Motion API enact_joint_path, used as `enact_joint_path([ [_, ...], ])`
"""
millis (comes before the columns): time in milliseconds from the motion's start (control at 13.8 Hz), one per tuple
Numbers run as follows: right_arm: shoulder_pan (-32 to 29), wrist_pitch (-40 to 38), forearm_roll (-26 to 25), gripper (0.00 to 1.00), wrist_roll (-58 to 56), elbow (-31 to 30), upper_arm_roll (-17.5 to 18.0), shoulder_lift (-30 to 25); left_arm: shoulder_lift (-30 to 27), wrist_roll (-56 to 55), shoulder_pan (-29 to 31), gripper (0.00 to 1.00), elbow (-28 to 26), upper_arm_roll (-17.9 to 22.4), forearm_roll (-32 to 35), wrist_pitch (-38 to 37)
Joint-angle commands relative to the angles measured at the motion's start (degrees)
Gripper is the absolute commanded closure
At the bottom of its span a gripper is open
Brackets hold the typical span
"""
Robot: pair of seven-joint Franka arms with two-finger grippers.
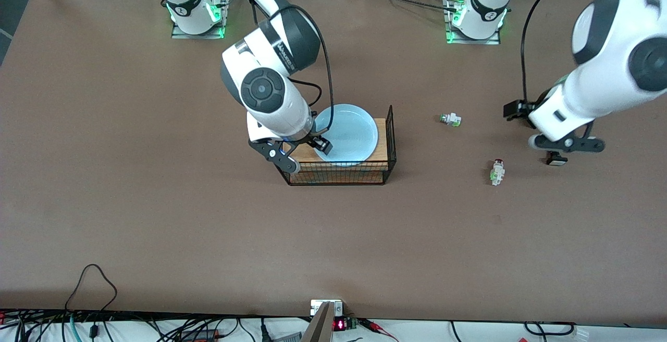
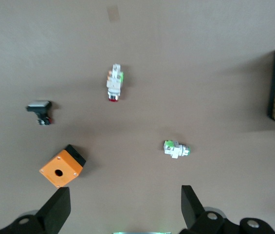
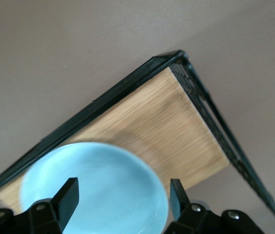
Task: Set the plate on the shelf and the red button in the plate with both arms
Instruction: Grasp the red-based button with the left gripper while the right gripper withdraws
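The pale light-blue plate (image 1: pixel 348 132) lies in the black wire basket (image 1: pixel 338 174) on its wooden floor. It also shows in the right wrist view (image 3: pixel 96 187). My right gripper (image 1: pixel 307 155) is open over the plate's edge at the right arm's end of the basket, holding nothing. The red button (image 1: pixel 497 171) lies on the table, white with a green mark and a red cap. It also shows in the left wrist view (image 2: pixel 114 84). My left gripper (image 1: pixel 558 149) is open and empty over the table, above the other small parts and apart from the red button.
A white piece with a green and silver end (image 1: pixel 451 119) lies between the basket and the left arm. A black piece with a white face (image 1: pixel 556 159) lies under the left hand. An orange box (image 2: pixel 62 166) shows in the left wrist view only.
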Motion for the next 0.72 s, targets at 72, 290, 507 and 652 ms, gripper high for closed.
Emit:
enact_joint_path([
  [72,-0.72,-0.37,0.92,0.16,-0.05,2.60,0.04,-1.09,9.34,0.90,1.31,0.00,0.56,0.02,3.26,7.37],
  [290,-1.43,-2.47,-2.23,0.16,-2.26,2.42,-1.01,-6.62,12.69,2.84,1.67,0.00,-2.15,0.10,4.25,16.25],
  [507,-1.87,-9.14,-6.97,0.16,-12.51,2.42,-2.16,-9.70,13.23,4.68,3.50,0.00,-13.03,0.10,7.49,32.57],
  [652,-2.22,-11.34,-9.79,0.16,-19.11,2.42,-2.86,-11.89,14.10,4.86,3.95,0.00,-17.19,0.19,7.50,39.98],
])
